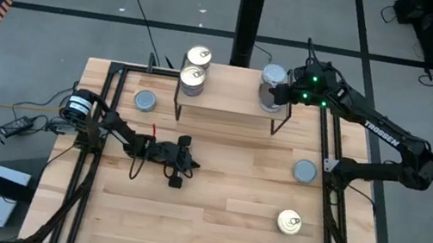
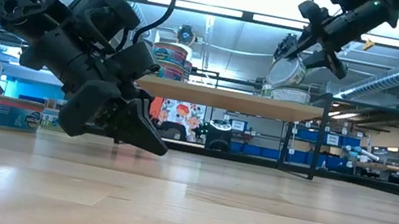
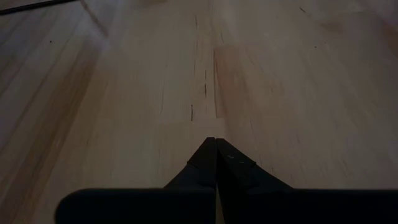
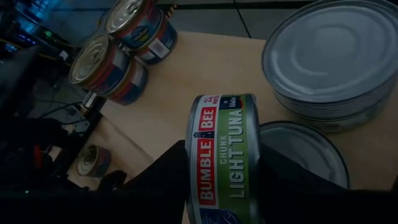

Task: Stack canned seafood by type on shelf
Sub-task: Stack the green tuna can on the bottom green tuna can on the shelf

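The shelf [image 1: 233, 98] stands at the table's far middle. At its left end are two stacks of gold-topped tins [image 1: 194, 79] [image 4: 93, 59]. At its right end sit blue-grey-topped tins [image 1: 273, 76] [image 4: 329, 56], and beside them a lower one [image 4: 308, 152]. My right gripper [image 4: 224, 165] is over the shelf's right end, shut on a green-labelled tuna tin [image 4: 225, 155] [image 2: 288, 68]. My left gripper [image 1: 188, 166] [image 3: 216, 146] is shut and empty, low over the table's middle left. My right gripper pinches the tuna tin by its two flat faces, one finger [image 4: 158, 180] on each, with the labelled side wall [image 4: 239, 143] facing the wrist camera. The fingers slant down from the table's right. The tin is tilted on edge, clear of the tins below it.
Loose tins lie on the table: a blue-grey one [image 1: 145, 101] left of the shelf, another [image 1: 304, 171] at the right, and a gold-topped one [image 1: 289, 223] near right. Black frame rails [image 1: 103, 121] run along both table sides. Bare wood lies in the near middle.
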You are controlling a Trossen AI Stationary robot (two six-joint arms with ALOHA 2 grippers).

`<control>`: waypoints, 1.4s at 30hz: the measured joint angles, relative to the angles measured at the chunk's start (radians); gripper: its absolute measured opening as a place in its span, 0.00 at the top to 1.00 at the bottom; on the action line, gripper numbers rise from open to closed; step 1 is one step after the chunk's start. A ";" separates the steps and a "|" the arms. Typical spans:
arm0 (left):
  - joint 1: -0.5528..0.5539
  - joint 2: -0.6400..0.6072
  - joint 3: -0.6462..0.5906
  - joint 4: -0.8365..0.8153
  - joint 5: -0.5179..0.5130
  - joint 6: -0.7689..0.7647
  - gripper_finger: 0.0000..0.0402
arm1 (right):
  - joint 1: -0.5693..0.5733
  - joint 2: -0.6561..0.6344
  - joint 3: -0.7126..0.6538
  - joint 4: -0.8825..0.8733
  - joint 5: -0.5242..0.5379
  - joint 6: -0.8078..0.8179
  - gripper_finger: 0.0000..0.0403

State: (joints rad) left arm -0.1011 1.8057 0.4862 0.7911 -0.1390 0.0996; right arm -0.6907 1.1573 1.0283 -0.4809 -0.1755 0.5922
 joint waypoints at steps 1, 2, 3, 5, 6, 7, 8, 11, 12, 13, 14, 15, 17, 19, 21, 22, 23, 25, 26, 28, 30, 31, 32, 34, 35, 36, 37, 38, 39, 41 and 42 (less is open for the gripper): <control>0.000 0.000 0.000 0.001 0.000 0.000 0.99 | 0.000 0.001 0.000 0.004 -0.003 0.000 0.62; 0.000 0.000 0.000 0.001 0.000 0.000 0.99 | 0.000 0.001 -0.001 0.006 -0.005 0.000 0.62; 0.000 0.000 0.000 0.001 0.000 0.000 0.99 | 0.000 0.001 -0.001 0.008 -0.006 0.000 0.62; 0.000 0.000 0.000 0.001 0.000 0.000 0.99 | 0.000 0.002 -0.002 0.010 -0.006 0.000 0.61; 0.000 0.000 0.000 0.001 0.000 0.000 0.99 | 0.000 0.002 -0.002 0.009 -0.005 0.000 0.61; 0.000 0.000 0.000 0.001 0.000 0.000 0.99 | 0.000 0.002 -0.002 0.009 -0.003 0.000 0.61; 0.000 0.000 0.000 0.001 0.000 0.000 0.99 | 0.000 0.002 -0.002 0.009 -0.002 0.000 0.61; 0.000 0.000 0.000 0.001 0.000 0.000 0.99 | 0.000 0.002 -0.002 0.009 0.008 -0.001 0.61; 0.000 0.000 0.000 0.000 0.000 0.000 0.99 | 0.000 0.002 -0.002 0.009 0.016 -0.006 0.61; 0.000 0.000 0.000 -0.001 0.000 0.000 0.99 | 0.000 0.002 -0.002 0.007 0.020 -0.012 0.61; 0.000 0.000 0.000 0.000 0.000 0.000 0.99 | 0.000 0.002 -0.002 0.005 0.022 -0.016 0.61; 0.000 0.000 0.000 0.000 0.000 0.000 0.99 | 0.000 0.002 -0.002 0.002 0.022 -0.018 0.60; 0.000 0.000 0.000 0.000 0.000 0.000 0.99 | 0.000 0.002 -0.002 -0.003 0.024 -0.029 0.56; 0.000 0.000 0.000 0.000 0.000 0.000 0.99 | 0.000 0.002 -0.002 -0.012 0.043 -0.038 0.52; 0.000 0.000 0.000 0.000 0.000 0.000 0.99 | 0.000 0.005 -0.007 -0.040 0.077 -0.047 0.47; 0.000 0.000 0.000 0.000 0.000 0.000 0.99 | 0.000 0.006 -0.007 -0.042 0.089 -0.048 0.45; 0.000 0.000 0.000 0.000 0.000 0.000 0.99 | 0.000 0.006 -0.007 -0.045 0.104 -0.048 0.43; 0.000 0.000 0.000 0.000 0.000 0.000 0.99 | -0.001 0.003 -0.006 -0.059 0.112 -0.051 0.39; 0.000 0.000 0.000 0.000 0.000 0.000 0.99 | 0.000 0.004 -0.006 -0.063 0.113 -0.053 0.37; 0.000 0.000 0.000 0.000 0.000 0.000 0.99 | 0.000 0.004 -0.006 -0.068 0.112 -0.053 0.34; 0.000 0.000 0.000 0.000 0.000 0.000 0.99 | 0.000 0.004 -0.005 -0.062 0.112 -0.054 0.32; 0.000 0.000 0.000 0.000 0.000 0.000 0.99 | -0.001 0.003 -0.005 -0.062 0.112 -0.055 0.31; 0.000 0.000 0.000 0.000 0.000 -0.001 0.99 | -0.001 0.003 -0.005 -0.063 0.112 -0.062 0.31; 0.000 0.000 0.000 0.000 0.000 -0.001 0.99 | -0.001 0.003 0.001 -0.066 0.112 -0.075 0.30; 0.000 0.000 0.000 0.000 0.000 -0.001 0.99 | -0.001 0.002 0.006 -0.068 0.112 -0.078 0.30; 0.000 0.000 0.000 0.000 0.000 -0.001 0.99 | -0.001 0.002 0.015 -0.075 0.109 -0.080 0.30; 0.000 0.000 0.000 0.000 0.000 -0.001 0.99 | -0.001 0.002 0.023 -0.082 0.106 -0.086 0.30; 0.000 0.000 0.000 0.000 0.000 -0.001 0.99 | -0.001 0.002 0.035 -0.095 0.105 -0.093 0.30; 0.000 0.000 0.000 0.000 0.000 -0.001 0.99 | -0.001 0.002 0.049 -0.111 0.105 -0.100 0.30; 0.000 0.000 0.000 0.000 0.000 -0.001 0.99 | 0.002 0.001 0.076 -0.135 0.105 -0.132 0.30; 0.000 0.000 0.000 0.000 0.000 -0.001 0.99 | 0.006 0.001 0.087 -0.143 0.106 -0.149 0.30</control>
State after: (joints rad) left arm -0.1011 1.8057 0.4862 0.7914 -0.1390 0.0990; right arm -0.6845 1.1587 1.1155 -0.6234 -0.0699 0.4432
